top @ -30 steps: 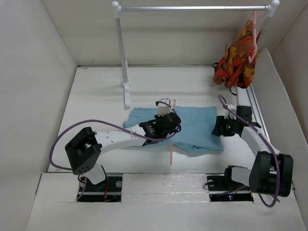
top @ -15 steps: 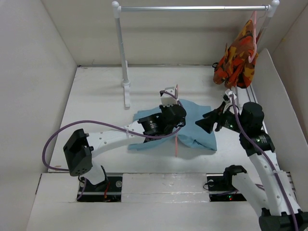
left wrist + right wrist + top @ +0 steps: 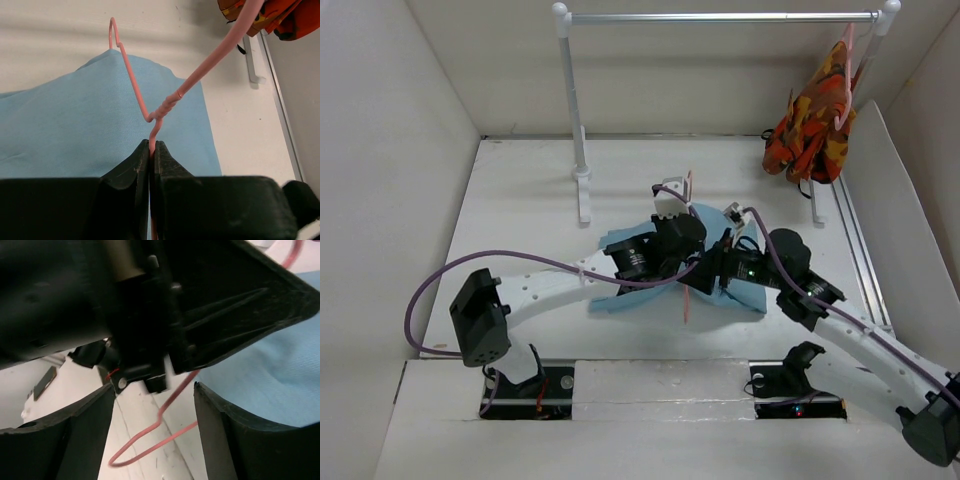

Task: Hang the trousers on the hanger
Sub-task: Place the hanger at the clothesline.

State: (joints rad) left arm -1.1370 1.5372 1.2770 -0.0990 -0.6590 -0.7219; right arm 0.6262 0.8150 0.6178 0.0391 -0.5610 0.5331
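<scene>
The left fingers [image 3: 131, 169] are clamped on the hanger [image 3: 131, 75] below its twisted neck, holding it upright over the trousers [image 3: 65, 125], which lie at the middle of the worktop [image 3: 520, 210]. The right fingers [image 3: 82, 427] stand apart at 3 o'clock of the left wrist, crowded close against it. The widest stretch of worktop lies at 9 to 11 o'clock of the trousers; the patterned garment [image 3: 815, 125] hangs at 1 o'clock, well apart.

No readable text, label, brand, number or sign shows in any of the three views.
</scene>
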